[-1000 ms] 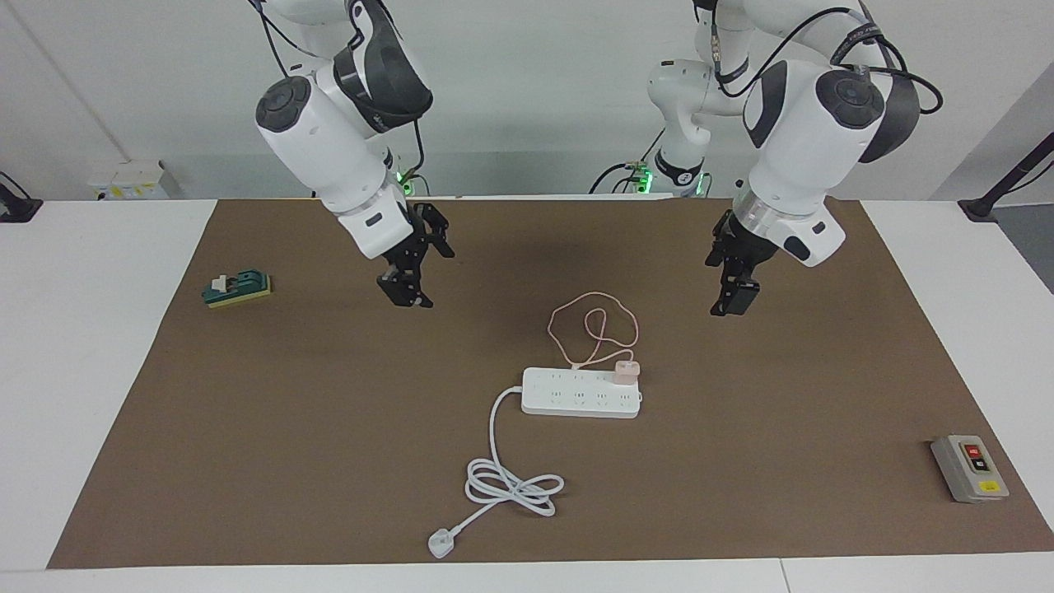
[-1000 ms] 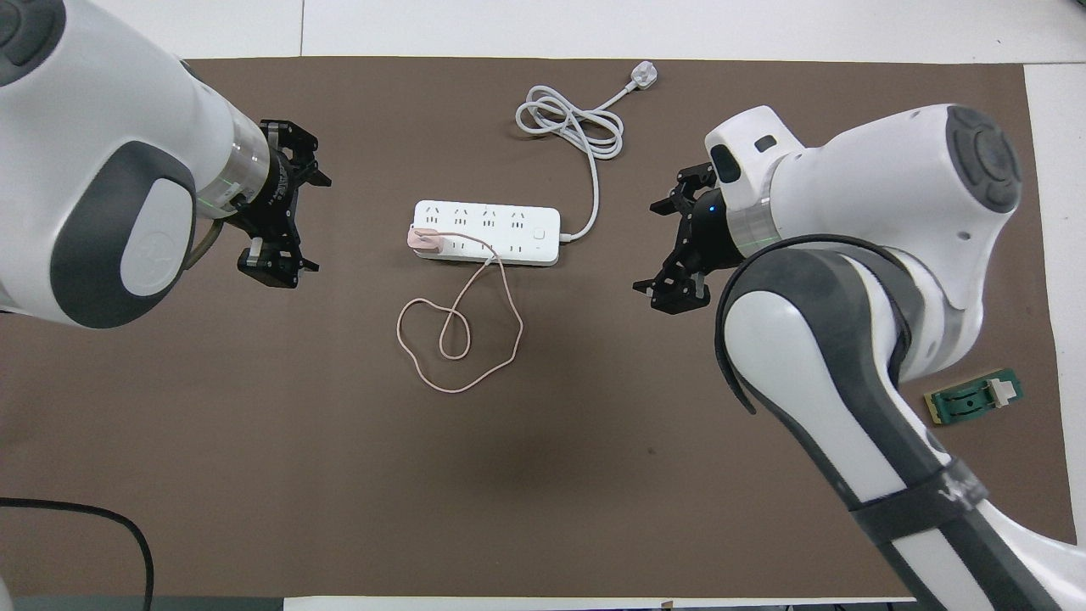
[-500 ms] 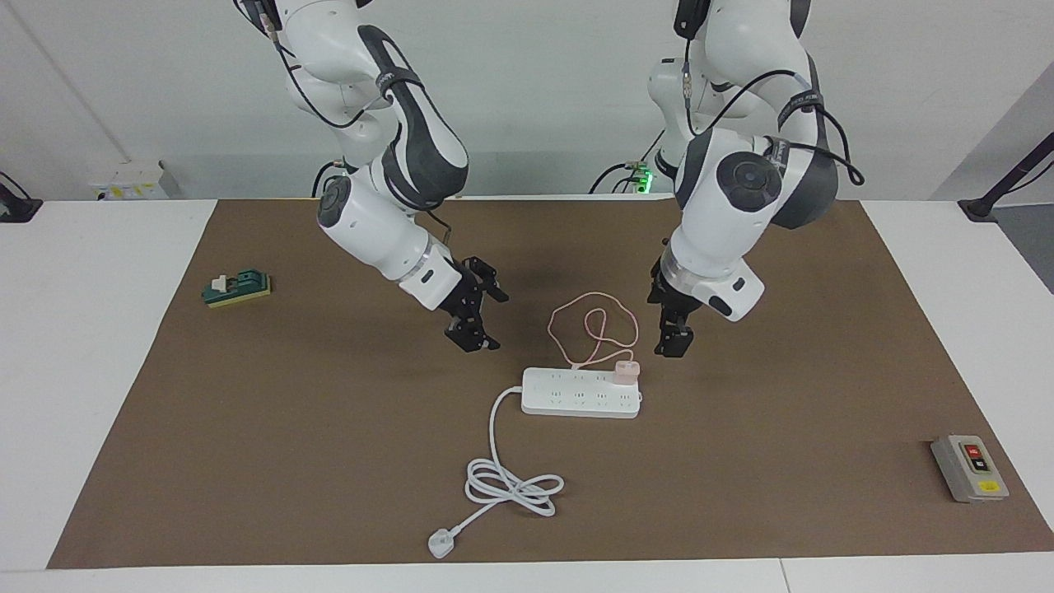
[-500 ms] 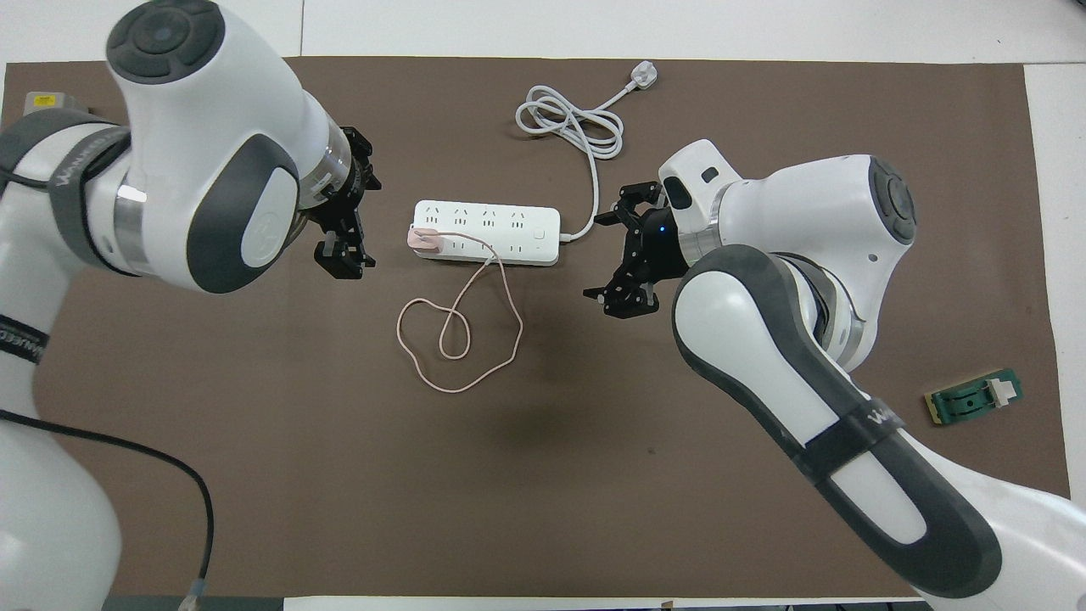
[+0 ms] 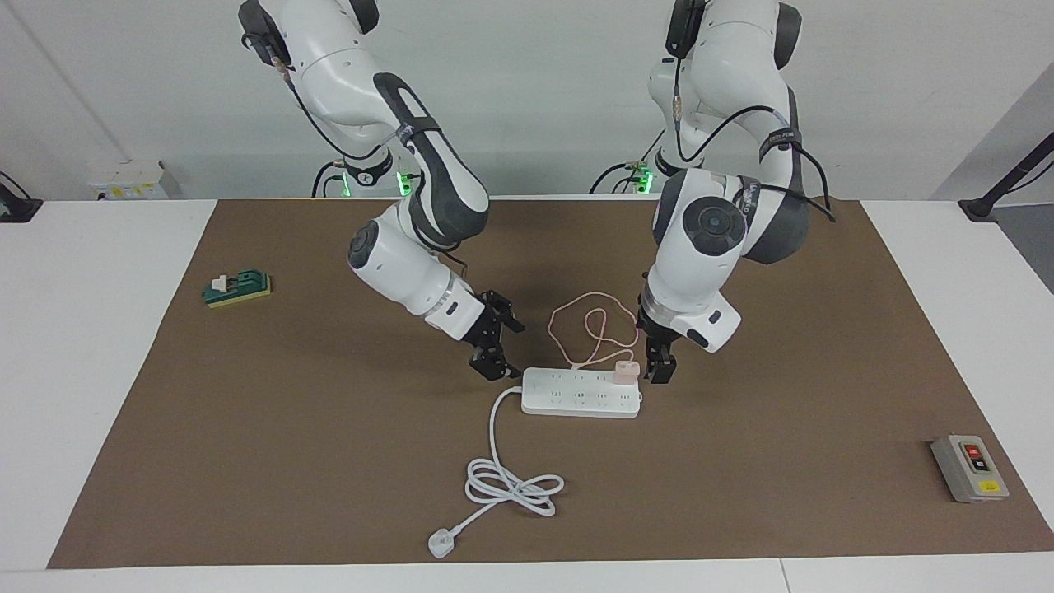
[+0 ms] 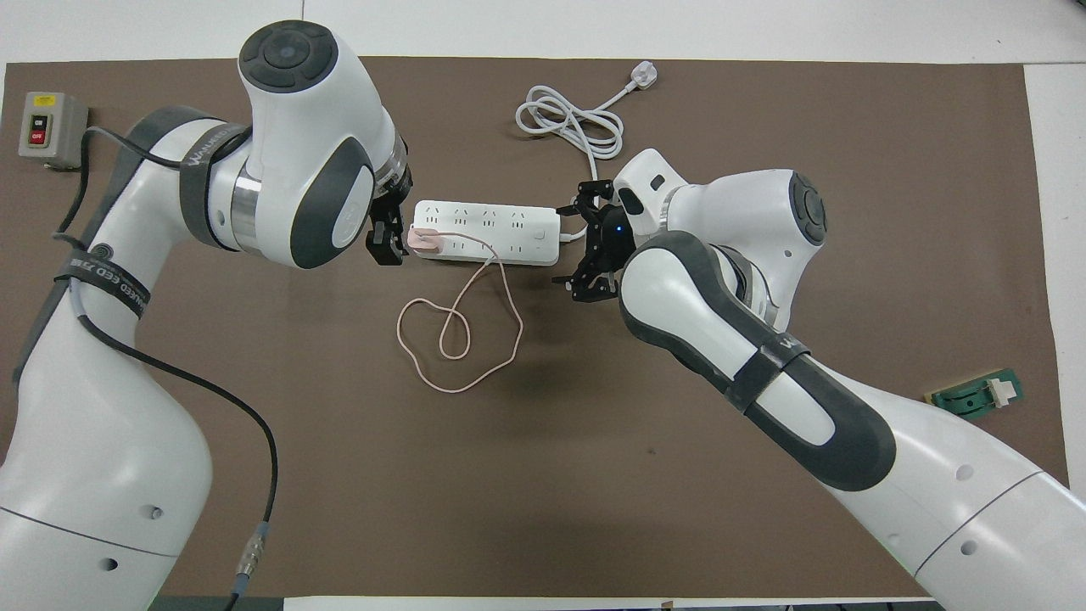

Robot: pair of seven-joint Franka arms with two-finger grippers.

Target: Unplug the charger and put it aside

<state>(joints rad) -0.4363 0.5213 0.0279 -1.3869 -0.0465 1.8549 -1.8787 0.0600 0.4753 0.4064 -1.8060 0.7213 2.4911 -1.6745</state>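
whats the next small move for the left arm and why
Probably ease the left tool sideways over the charger so its open fingers straddle it, then close. The charger sits plugged into the power strip at the left arm's end, and the tool hangs just beside it, not touching. The right tool hovers by the strip's other end, likely to steady it.

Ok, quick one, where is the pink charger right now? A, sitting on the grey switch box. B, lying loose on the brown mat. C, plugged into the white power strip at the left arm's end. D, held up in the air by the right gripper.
C: the charger sits in the end socket of the power strip, with the left gripper right beside it.
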